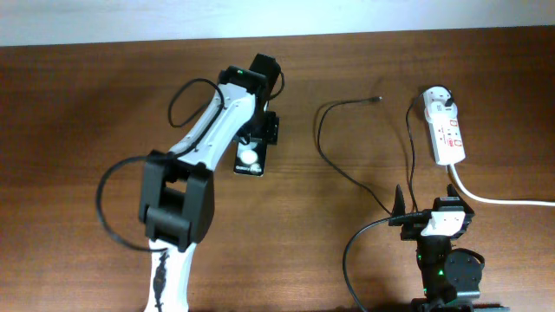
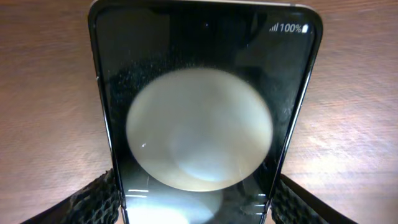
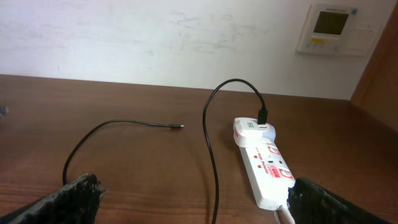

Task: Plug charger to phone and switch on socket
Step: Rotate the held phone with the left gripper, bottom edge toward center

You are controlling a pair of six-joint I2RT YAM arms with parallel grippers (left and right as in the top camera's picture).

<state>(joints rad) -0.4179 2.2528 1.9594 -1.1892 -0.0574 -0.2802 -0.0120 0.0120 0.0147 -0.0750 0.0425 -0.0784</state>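
The black phone (image 1: 250,160) is held just above the table left of centre, its glossy face showing a round white spot. In the left wrist view the phone (image 2: 199,93) fills the frame. My left gripper (image 1: 254,140) (image 2: 194,208) is shut on the phone, one finger against each long edge. The charger's black cable (image 1: 323,143) loops across the table, and its connector tip (image 1: 379,100) (image 3: 180,127) lies free. Its white adapter (image 1: 440,100) (image 3: 250,128) sits in the white socket (image 1: 448,134) (image 3: 268,169). My right gripper (image 1: 425,202) (image 3: 193,199) is open and empty, near the socket's front end.
The socket's thick white cord (image 1: 503,201) runs off to the right edge. The left arm's black cable (image 1: 108,204) loops at the left. A wall panel (image 3: 329,28) hangs behind the table.
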